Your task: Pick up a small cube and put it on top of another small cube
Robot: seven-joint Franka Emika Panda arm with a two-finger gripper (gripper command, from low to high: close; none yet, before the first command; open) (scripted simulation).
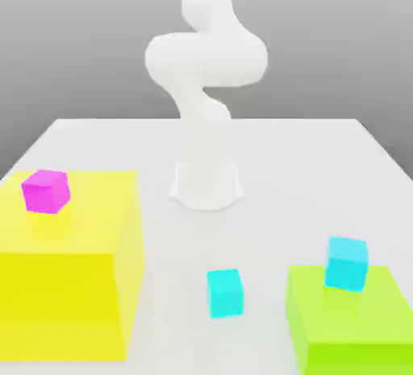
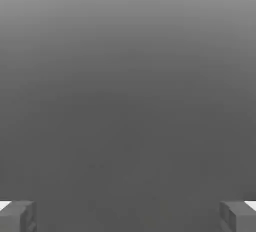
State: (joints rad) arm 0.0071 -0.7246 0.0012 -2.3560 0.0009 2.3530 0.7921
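- gripper (image 2: 128, 217) spread wide, empty
- could knock magenta cube (image 1: 46, 192) off yellow block (image 1: 56, 301) by swinging low
- could botch the stacking by releasing off-centre

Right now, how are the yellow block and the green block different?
The yellow block is yellow, while the green block is a bright yellowish green. The yellow block stands taller; the green block is lower. The yellow block has a pink cube on top, but the green block has a blue cube. Both are boxy with flat tops, and each carries one small cube.
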